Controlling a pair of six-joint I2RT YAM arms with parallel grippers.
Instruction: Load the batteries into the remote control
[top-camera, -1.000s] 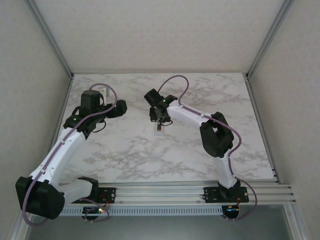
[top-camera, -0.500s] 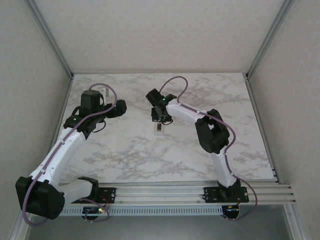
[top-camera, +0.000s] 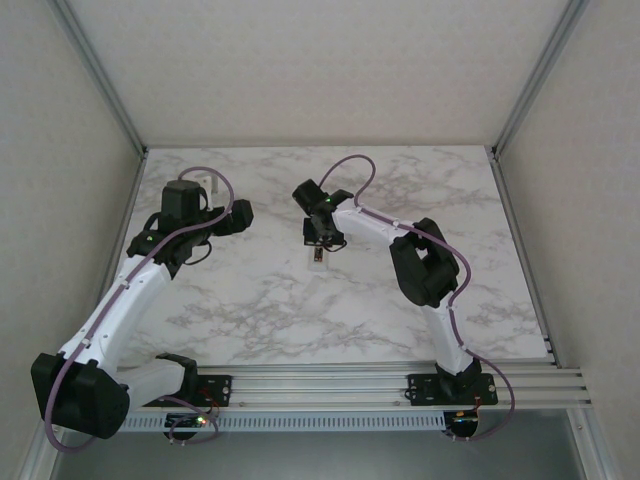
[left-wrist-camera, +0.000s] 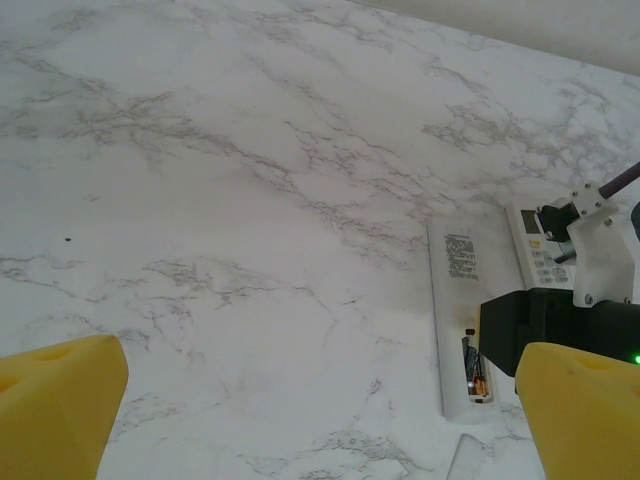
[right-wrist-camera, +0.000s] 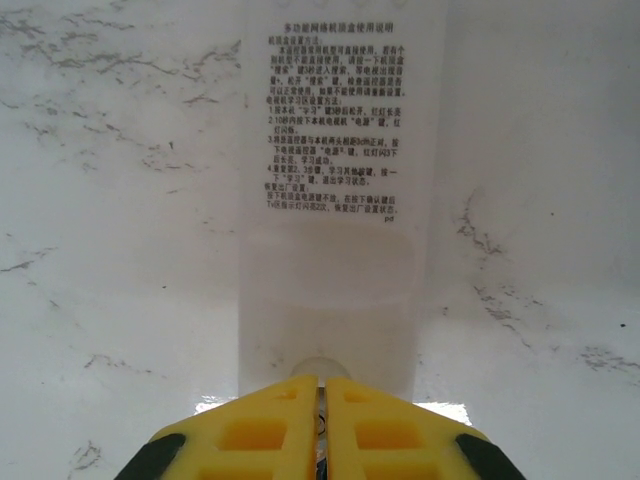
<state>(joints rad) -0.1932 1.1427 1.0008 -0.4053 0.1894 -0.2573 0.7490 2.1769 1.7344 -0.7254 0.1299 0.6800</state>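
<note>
Presently, I count two remotes on the white, grey-veined marble-pattern desk (top-camera: 480, 210). The first is a long white plastic remote control (left-wrist-camera: 455, 300). It lies face down with its printed label uppermost and its battery bay open at the end toward the arm bases. The second is a white remote with a small screen and rows of buttons (left-wrist-camera: 533, 245). It lies face up just beside the first, and the right arm (left-wrist-camera: 600, 250) partly covers it.

Batteries: in the left wrist view I make out two slim dark batteries with reddish-orange ends (left-wrist-camera: 473, 372). They lie side by side in the open bay of the face-down remote control. They are too small in that view for me to tell how they are seated.

Right tool (right-wrist-camera: 320, 392): it hangs over the labelled back of the face-down remote control. Its two yellow fingers (right-wrist-camera: 260, 425) are clenched to a hairline slit. Something small shows low in that slit, but I cannot tell what it is. I also cannot tell whether the tool touches the casing.

Left tool (left-wrist-camera: 320, 400): it is released, with its two yellow fingertips (left-wrist-camera: 60, 405) spread to the opposite lower corners of its own view and mostly bare desk between them. In the top view it stands well apart from the remotes, toward the left side of the desk.

One pale flat piece (left-wrist-camera: 470, 462) lies just off the bay end of the face-down remote control. The frame edge cuts it off, and I cannot tell what it is.
</note>
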